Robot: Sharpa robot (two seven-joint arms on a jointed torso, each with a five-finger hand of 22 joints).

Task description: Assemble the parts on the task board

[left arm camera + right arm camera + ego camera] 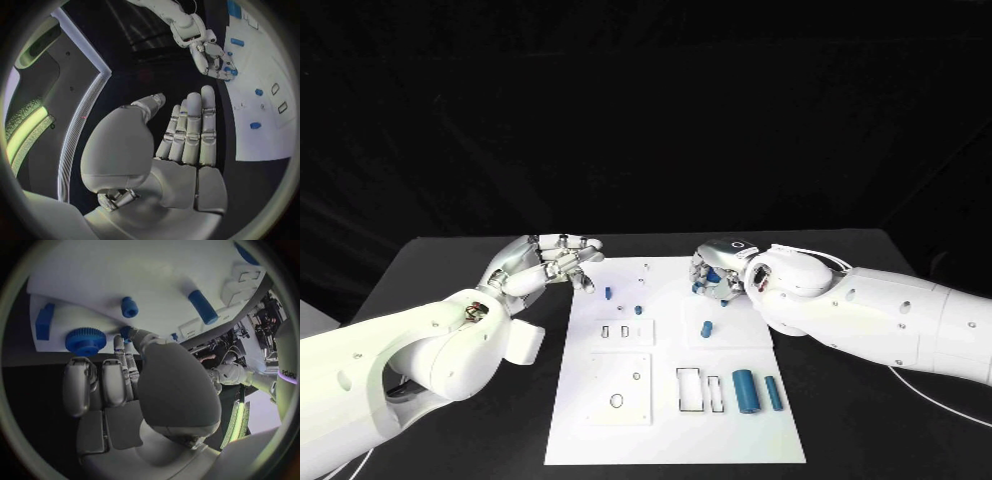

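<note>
White task board (678,440) bears no legible writing; blue parts (746,391).

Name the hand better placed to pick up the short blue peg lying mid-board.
Right. The right hand hovers over the task board, just beyond the blue peg. The left hand hovers high above the board's far left edge, fingers partly curled, farther away.

Dim black surround; bright board; fisheye edges

Right hand (134,385) beside blue gear (85,340)
</note>
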